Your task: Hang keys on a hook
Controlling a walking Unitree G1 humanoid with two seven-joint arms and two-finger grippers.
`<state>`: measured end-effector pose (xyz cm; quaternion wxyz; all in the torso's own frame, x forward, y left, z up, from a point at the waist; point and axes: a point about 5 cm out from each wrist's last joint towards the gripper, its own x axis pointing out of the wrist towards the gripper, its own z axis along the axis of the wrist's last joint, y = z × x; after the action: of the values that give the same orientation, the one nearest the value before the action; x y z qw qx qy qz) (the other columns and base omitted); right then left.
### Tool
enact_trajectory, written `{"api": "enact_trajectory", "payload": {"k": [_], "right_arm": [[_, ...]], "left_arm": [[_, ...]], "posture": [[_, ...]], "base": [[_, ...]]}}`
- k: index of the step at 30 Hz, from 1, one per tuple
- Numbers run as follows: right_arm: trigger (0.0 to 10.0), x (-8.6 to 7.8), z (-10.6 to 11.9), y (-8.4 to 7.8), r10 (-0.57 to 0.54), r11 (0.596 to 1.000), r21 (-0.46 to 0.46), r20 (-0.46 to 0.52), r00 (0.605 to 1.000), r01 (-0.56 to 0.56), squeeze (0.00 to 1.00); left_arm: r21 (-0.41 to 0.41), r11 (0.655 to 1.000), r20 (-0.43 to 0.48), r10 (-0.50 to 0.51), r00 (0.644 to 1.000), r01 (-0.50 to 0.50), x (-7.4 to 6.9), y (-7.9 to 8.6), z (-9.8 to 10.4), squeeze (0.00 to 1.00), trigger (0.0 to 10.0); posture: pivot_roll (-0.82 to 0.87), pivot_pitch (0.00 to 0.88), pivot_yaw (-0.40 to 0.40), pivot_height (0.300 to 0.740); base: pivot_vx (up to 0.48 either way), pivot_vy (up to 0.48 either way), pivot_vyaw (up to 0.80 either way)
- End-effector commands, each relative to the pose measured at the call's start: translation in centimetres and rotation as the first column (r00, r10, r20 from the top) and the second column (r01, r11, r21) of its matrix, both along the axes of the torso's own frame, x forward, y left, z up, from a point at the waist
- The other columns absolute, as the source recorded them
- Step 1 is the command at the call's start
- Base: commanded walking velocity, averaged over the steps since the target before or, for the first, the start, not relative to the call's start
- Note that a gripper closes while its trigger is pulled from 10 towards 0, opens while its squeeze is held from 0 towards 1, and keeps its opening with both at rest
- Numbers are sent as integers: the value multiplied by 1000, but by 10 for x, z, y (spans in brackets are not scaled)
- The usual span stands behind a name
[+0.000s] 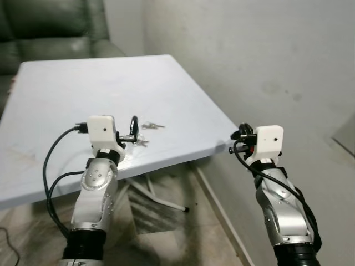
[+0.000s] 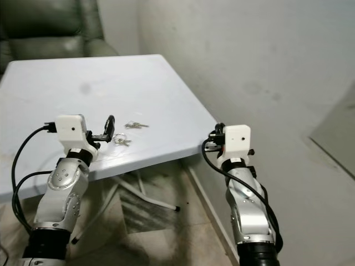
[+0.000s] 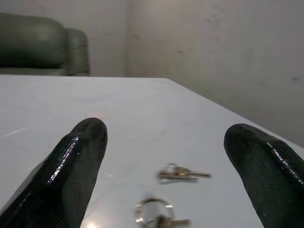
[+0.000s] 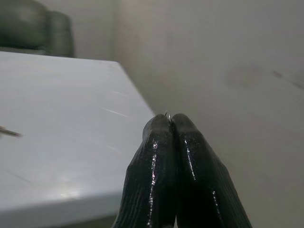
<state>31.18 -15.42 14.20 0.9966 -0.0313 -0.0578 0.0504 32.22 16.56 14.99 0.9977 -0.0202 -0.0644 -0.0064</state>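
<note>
Two small sets of keys lie on the white table (image 1: 72, 94) near its front right part: one bunch (image 1: 152, 126) farther back, and one on a ring (image 1: 142, 142) closer to me. My left gripper (image 1: 133, 134) hovers low over the table just short of them, open, with both sets (image 3: 183, 174) (image 3: 156, 214) showing between its fingers (image 3: 71, 171). My right gripper (image 1: 240, 137) is shut and hangs off the table's right corner, by the wall. A tiny metal loop (image 4: 167, 114) peeks out at its fingertips; I cannot tell whether it is held.
A dark green sofa (image 1: 50, 27) stands behind the table. A bare grey wall (image 1: 266, 61) runs close along the table's right side. White table legs (image 1: 161, 198) spread on the floor beneath.
</note>
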Motion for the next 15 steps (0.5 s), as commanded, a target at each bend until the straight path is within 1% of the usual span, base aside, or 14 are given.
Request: {"api": "enact_trajectory", "payload": {"k": [1,3,6,9,11,15], "right_arm": [[10000,1,4,-4,-14,1000,-1,10,1000,14,0],[10000,0,4,-4,-15,1000,-2,11,1000,15,0],[10000,0,3,-4,-14,1000,-1,9,1000,14,0],[10000,0,3,-4,-15,1000,-1,7,1000,15,0],[10000,0,3,-4,-17,1000,-1,7,1000,17,0],[10000,-1,2,-4,-16,1000,-1,4,1000,16,0]], "left_arm": [[-4,1000,-1,-15,1000,15,1,-6,0,0,10000],[-25,999,-9,-21,1000,21,1,-6,0,0,10000],[-18,1000,-9,-21,1000,21,2,-6,0,0,10000],[-15,1000,-11,-24,1000,24,2,-7,-1,0,10000],[-20,1000,-12,-20,1000,20,1,-6,-1,0,10000],[-9,1000,-12,-6,1000,6,1,-5,-1,0,10000]], "posture": [[61,0,-27,740],[60,0,-26,740],[60,0,-26,740],[60,0,-26,740],[61,0,-26,740],[62,0,-27,740]], "base": [[0,0,-756],[0,0,-763],[0,0,-760],[0,349,-763],[0,480,-763],[0,0,-763]]}}
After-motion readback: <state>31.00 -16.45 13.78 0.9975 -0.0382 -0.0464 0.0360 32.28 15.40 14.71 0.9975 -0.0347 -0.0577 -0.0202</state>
